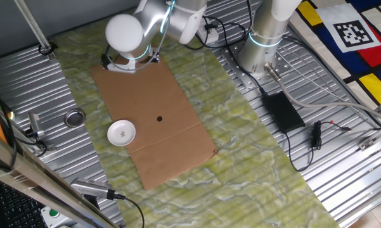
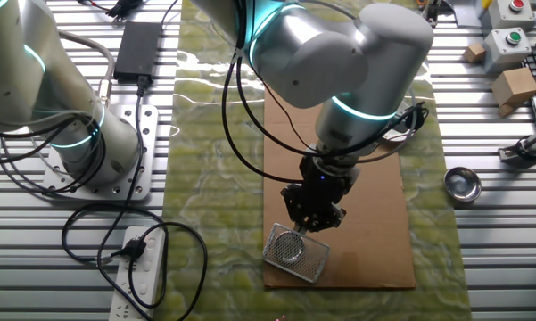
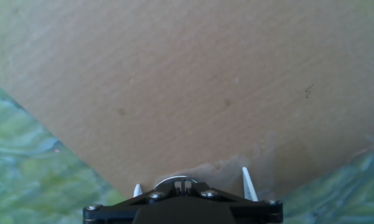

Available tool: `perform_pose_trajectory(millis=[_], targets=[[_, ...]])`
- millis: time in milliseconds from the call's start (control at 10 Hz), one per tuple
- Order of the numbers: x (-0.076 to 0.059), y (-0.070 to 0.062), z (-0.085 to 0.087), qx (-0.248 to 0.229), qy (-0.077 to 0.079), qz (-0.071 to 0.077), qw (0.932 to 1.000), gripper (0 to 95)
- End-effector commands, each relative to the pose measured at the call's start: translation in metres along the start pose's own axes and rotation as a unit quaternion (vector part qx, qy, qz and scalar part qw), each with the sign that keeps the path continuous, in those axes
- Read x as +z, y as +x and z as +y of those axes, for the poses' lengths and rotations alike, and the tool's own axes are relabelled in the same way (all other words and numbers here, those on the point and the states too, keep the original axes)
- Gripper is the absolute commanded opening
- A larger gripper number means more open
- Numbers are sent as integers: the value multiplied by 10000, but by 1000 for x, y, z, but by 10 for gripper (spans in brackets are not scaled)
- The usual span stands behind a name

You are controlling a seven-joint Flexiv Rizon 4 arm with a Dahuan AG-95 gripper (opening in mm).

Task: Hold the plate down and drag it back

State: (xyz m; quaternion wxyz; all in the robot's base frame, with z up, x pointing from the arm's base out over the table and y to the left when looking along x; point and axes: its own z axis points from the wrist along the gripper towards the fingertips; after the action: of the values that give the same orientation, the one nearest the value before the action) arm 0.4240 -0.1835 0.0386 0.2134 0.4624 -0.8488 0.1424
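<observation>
The plate is a small round white dish with a dark dot at its centre. It lies flat at the left edge of the brown cardboard sheet. I cannot make it out in the other fixed view or the hand view. My gripper hangs low over the far end of the cardboard, well away from the plate. In the hand view its two white fingertips stand apart with the edge of a metal mesh piece between them, over the cardboard. In one fixed view the arm's white joint hides the gripper.
A rectangular metal mesh piece is held in the gripper above the cardboard. A grey metal ring-shaped disc sits on the ribbed table left of the plate. The arm's base, a black power brick and cables stand to the right.
</observation>
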Motion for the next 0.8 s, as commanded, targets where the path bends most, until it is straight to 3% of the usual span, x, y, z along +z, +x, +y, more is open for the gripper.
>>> perform_pose_trajectory(millis=[100,800], targets=[[1,0,1,-90,6,106,9999,0],[12,-2,3,-223,81,254,9994,0]])
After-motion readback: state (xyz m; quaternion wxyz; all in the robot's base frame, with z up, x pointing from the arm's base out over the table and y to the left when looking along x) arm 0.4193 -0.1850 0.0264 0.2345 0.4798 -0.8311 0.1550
